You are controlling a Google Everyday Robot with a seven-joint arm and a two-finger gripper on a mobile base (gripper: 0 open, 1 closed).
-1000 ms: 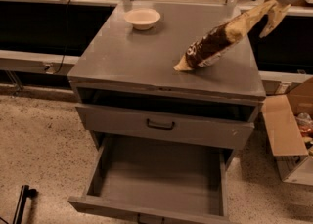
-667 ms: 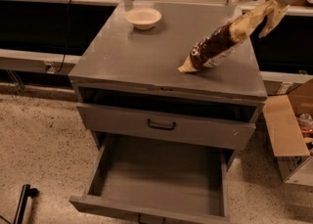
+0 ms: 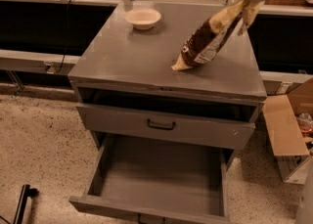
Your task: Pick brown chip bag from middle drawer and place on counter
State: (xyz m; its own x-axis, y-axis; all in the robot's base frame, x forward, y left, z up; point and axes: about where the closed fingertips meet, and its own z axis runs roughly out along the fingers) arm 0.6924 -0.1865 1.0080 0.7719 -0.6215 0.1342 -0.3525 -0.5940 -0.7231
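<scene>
I looked down from above and in front at a grey metal cabinet. Its flat top, the bench (image 3: 127, 56), filled the middle of my view. At the upper right, the arm's pale hand (image 3: 244, 9) hung over the bench's far right part, open at the cream-yellow top end of the brown chip bag (image 3: 208, 42). The bag slanted down and to the left from the hand. Its lower cream end touched the bench surface near the middle right, and a pale label panel showed on its dark side. A small cream bowl (image 3: 142, 18) stood upright near the bench's far edge, well apart from the bag.

Below the bench top, a shallow drawer front (image 3: 195, 130) with a dark curved handle (image 3: 161, 125) sat slightly ajar. Under it, the middle drawer (image 3: 156, 179) was pulled far out toward me, its flat grey floor in plain view. An open cardboard box (image 3: 286, 135) sat on the speckled floor (image 3: 39, 140) just beside the cabinet, at the right edge of my view.
</scene>
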